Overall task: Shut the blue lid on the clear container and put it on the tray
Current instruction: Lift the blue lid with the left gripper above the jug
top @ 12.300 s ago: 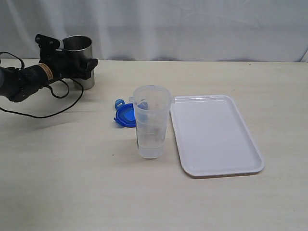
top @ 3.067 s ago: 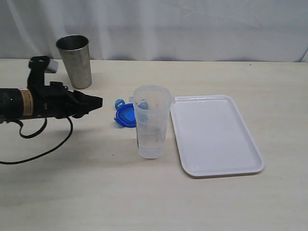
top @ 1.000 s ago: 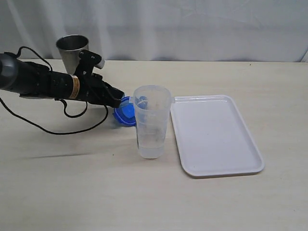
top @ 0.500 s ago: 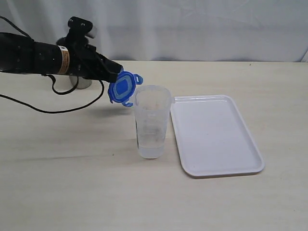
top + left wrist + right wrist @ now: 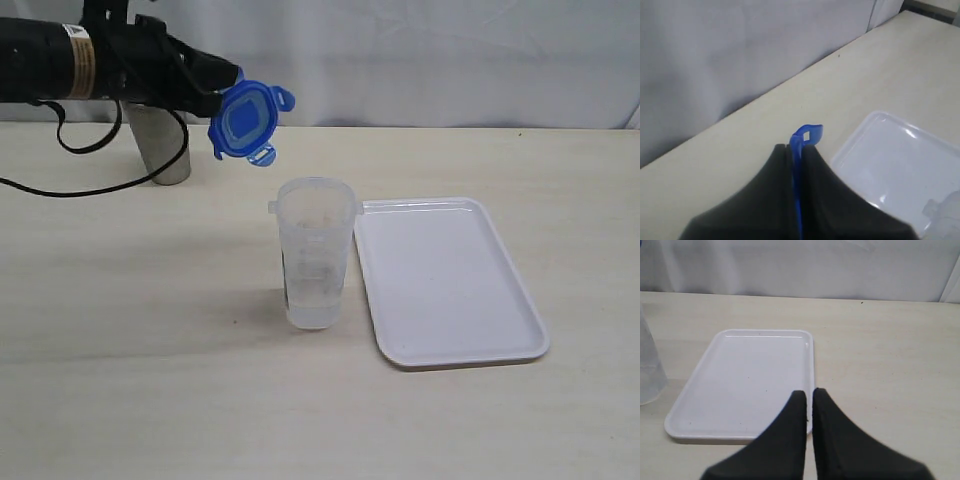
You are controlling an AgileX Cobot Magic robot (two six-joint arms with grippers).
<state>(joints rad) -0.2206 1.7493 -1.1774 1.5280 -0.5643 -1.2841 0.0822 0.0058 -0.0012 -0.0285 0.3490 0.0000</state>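
Exterior view, upper left of the frame: the left gripper (image 5: pixel 226 84) is clenched on the edge of the blue lid (image 5: pixel 245 118). The lid hangs tilted in the air, above and left of the clear container (image 5: pixel 314 255). That container stands upright and open at mid-frame, just beside the tray (image 5: pixel 450 280), which lies right of centre. The right gripper (image 5: pixel 809 393) is pinched together on nothing, near the tray. The step in hand looks like carrying the lid to the container. Next, the lid likely needs levelling, centring over the flared rim and pressing down.
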